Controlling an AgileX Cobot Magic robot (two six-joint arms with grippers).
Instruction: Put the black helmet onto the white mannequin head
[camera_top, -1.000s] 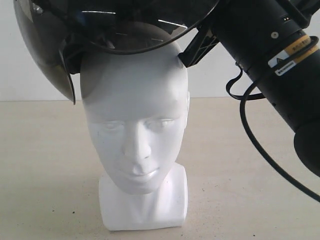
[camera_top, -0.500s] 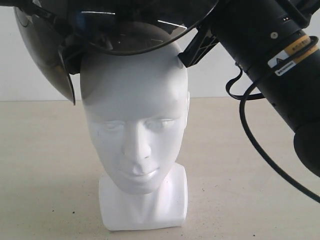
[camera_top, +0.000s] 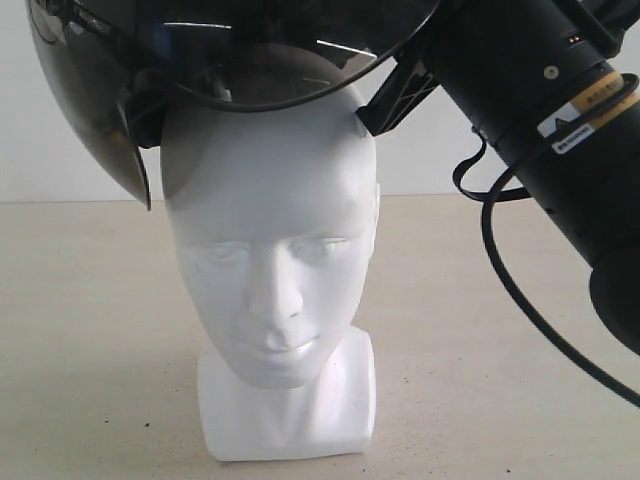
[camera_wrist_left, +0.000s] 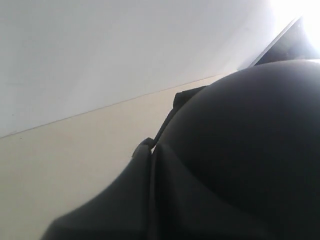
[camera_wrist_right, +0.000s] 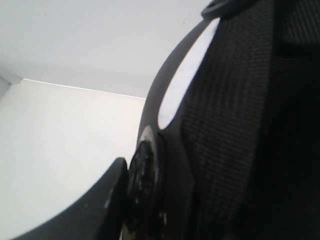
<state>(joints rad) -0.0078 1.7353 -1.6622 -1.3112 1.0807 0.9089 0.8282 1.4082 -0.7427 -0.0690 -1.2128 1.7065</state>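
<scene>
While the black helmet (camera_top: 85, 100) overhangs the white mannequin head (camera_top: 270, 250), right arm (camera_top: 540, 90) alongside; tools' grip: cannot tell.

The black helmet (camera_top: 232, 48) hangs over the crown of the white mannequin head (camera_top: 270, 262), which stands upright on the table (camera_top: 90, 345). A black arm (camera_top: 545, 105) reaches in from upper right

Plain white wall (camera_top: 420, 150) behind a pale beige tabletop (camera_top: 90, 330), evenly lit.

The white mannequin head (camera_top: 270, 260) is glossy, smooth plastic, the black helmet (camera_wrist_left: 240, 150) matte-shelled, its strap (camera_wrist_right: 235, 100) woven webbing.
</scene>
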